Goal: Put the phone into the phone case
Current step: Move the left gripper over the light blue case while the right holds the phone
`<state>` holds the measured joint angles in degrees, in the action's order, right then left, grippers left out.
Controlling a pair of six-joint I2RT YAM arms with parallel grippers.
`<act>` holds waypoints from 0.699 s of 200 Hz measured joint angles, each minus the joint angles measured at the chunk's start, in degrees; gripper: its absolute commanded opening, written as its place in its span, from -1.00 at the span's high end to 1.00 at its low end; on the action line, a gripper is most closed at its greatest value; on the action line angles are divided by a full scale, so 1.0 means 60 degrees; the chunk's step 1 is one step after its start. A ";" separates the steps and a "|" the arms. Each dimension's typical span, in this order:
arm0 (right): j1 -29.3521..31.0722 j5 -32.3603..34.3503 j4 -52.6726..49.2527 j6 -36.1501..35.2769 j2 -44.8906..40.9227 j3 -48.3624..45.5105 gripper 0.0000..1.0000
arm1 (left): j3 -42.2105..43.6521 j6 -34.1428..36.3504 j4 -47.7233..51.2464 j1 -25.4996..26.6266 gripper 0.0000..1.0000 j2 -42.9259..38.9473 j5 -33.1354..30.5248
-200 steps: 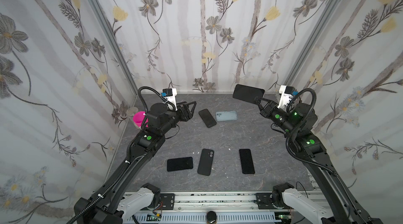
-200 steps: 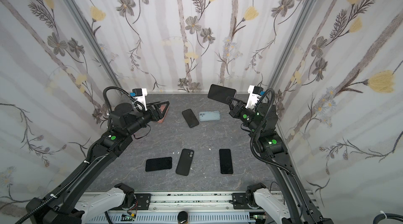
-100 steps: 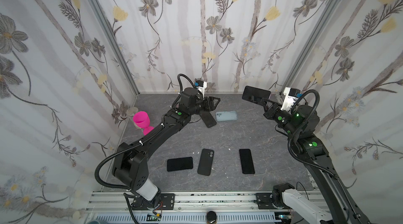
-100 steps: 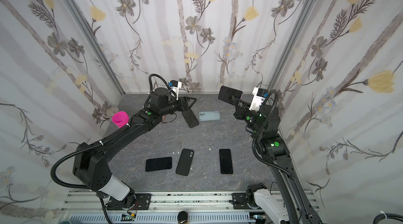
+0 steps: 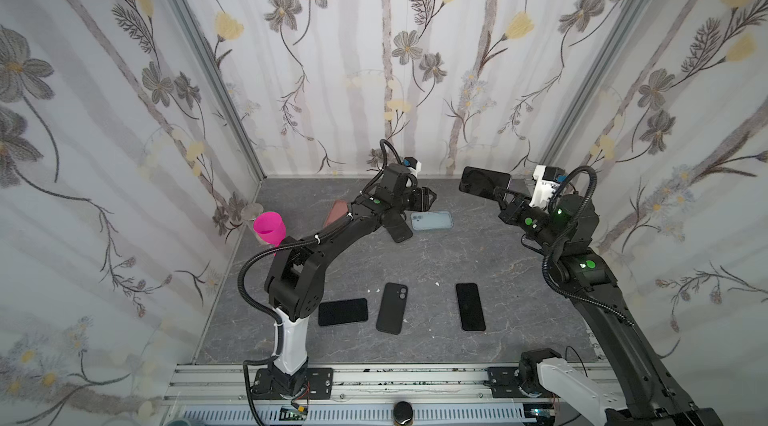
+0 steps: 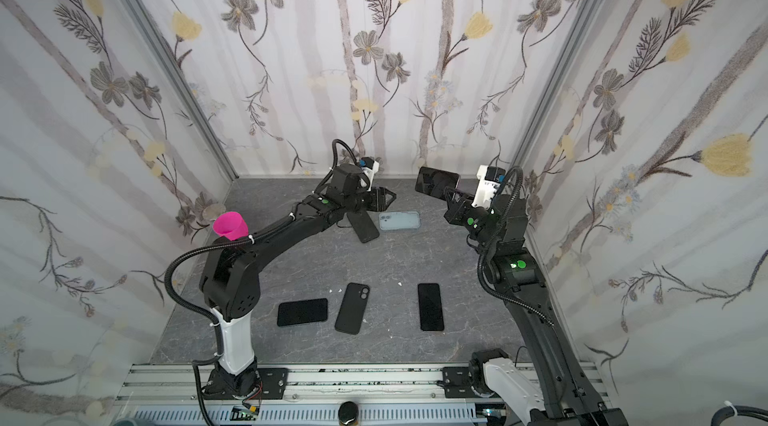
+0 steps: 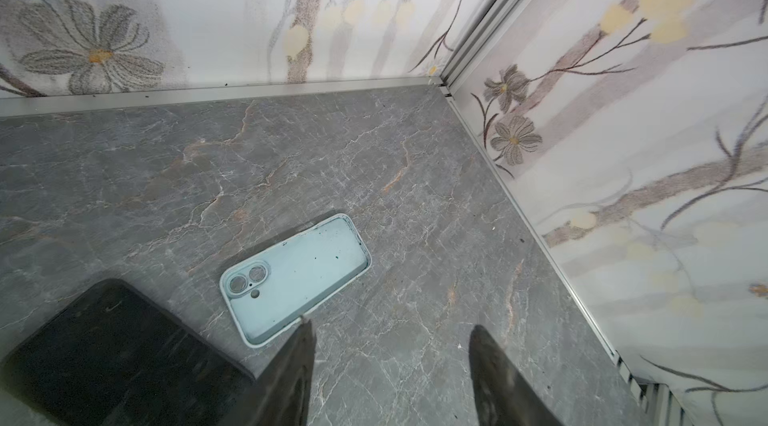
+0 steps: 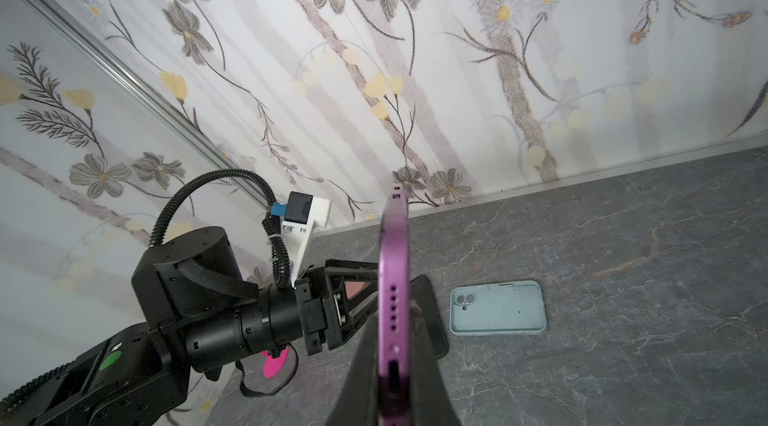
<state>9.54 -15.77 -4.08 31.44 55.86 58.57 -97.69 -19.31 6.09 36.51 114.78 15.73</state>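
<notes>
A phone with a purple frame and dark screen [image 5: 484, 182] [image 6: 436, 182] hangs in the air at the back right, held edge-on [image 8: 393, 278] by my shut right gripper [image 5: 500, 197] [image 8: 395, 316]. The phone case [image 5: 431, 221] [image 6: 399, 221] is light blue, empty and lies open side up on the grey table near the back wall [image 7: 295, 278] [image 8: 498, 307]. My left gripper [image 5: 430, 199] [image 6: 388, 198] [image 7: 390, 324] hovers well above the case's near end, open, with nothing between its fingers.
A black case [image 5: 399, 231] [image 7: 116, 353] lies beside the blue one, under the left arm. A brownish-pink case [image 5: 334, 212] and a pink cup [image 5: 269, 228] sit at the left. Two black phones [image 5: 343, 312] [image 5: 470, 307] and a black case [image 5: 391, 307] lie near the front.
The left arm has swung from the left side across to the back middle, ending over the blue case. The right arm has drawn the phone slightly right and lower.
</notes>
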 measured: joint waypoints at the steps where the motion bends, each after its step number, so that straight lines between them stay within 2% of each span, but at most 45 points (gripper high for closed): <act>1: -0.0015 -0.0011 0.0000 0.0000 0.0004 0.0000 1.00 | -0.0033 0.0011 0.0022 0.0007 -0.17 0.0033 -0.0015; 61: -0.0561 -0.0510 0.0007 -0.0004 0.0131 0.0000 1.00 | -0.2237 0.0674 0.1144 0.0284 -0.17 0.2251 -0.0361; 140: -0.0852 -0.0849 0.0007 0.0011 -0.0113 -0.0335 1.00 | -0.3366 0.0827 0.1778 0.0506 -0.08 0.3920 -0.0251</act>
<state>4.43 -20.86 -4.03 31.51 55.18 56.55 -117.89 -14.35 16.75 39.55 138.30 14.22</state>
